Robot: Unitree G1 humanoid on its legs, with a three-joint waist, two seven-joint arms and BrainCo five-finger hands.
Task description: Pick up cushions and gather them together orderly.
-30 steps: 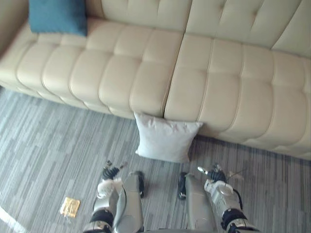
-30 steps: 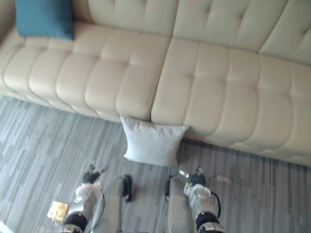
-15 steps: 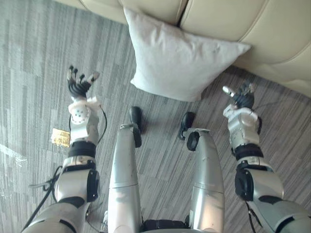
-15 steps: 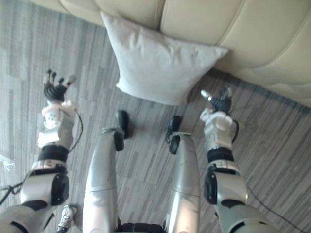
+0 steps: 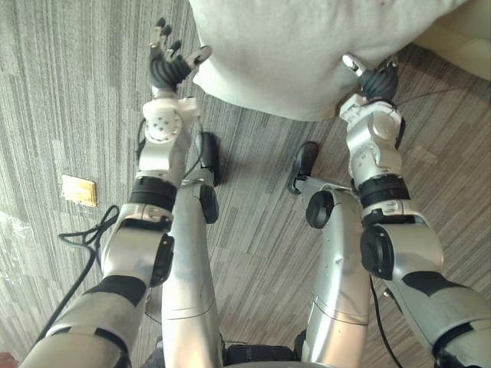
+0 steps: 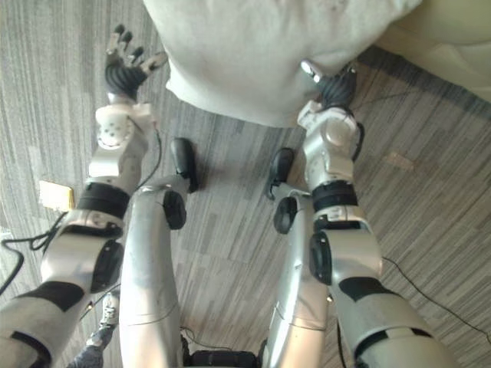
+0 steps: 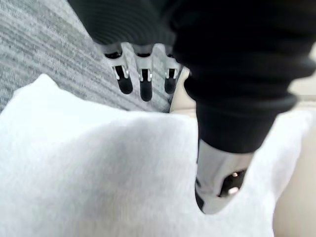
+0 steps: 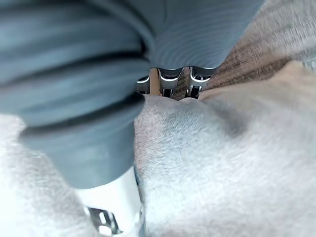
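Flanking a white cushion [image 5: 284, 54] at the far side of the scene, the two hands sit at its near corners, one on each side. The cushion rests on the grey carpet [image 5: 69, 100], its near edge facing the robot. The cream sofa [image 5: 469, 34] shows just beyond its right corner.

The left hand [image 5: 165, 73] is at the cushion's near left corner. Its fingers [image 7: 144, 81] are straight and spread apart, pointing away over the carpet just left of the cushion's edge. The thumb [image 7: 217, 182] reaches out separately across the white fabric. In the left wrist view the cushion's edge lies between the thumb and the row of fingers, and nothing is clamped.

The right hand [image 5: 374, 80] is at the cushion's near right corner. Its thumb [image 8: 111, 207] stretches straight over the cushion's face. Its fingers [image 8: 168, 81] run straight on along the cushion's edge, and in the right wrist view their tips pass out of sight behind the fabric. The thumb stands well away from them, so this hand is not closed on the cloth either.

Left of the left arm, a small brass floor plate [image 5: 79, 190] lies flat in the carpet, well apart from the cushion.
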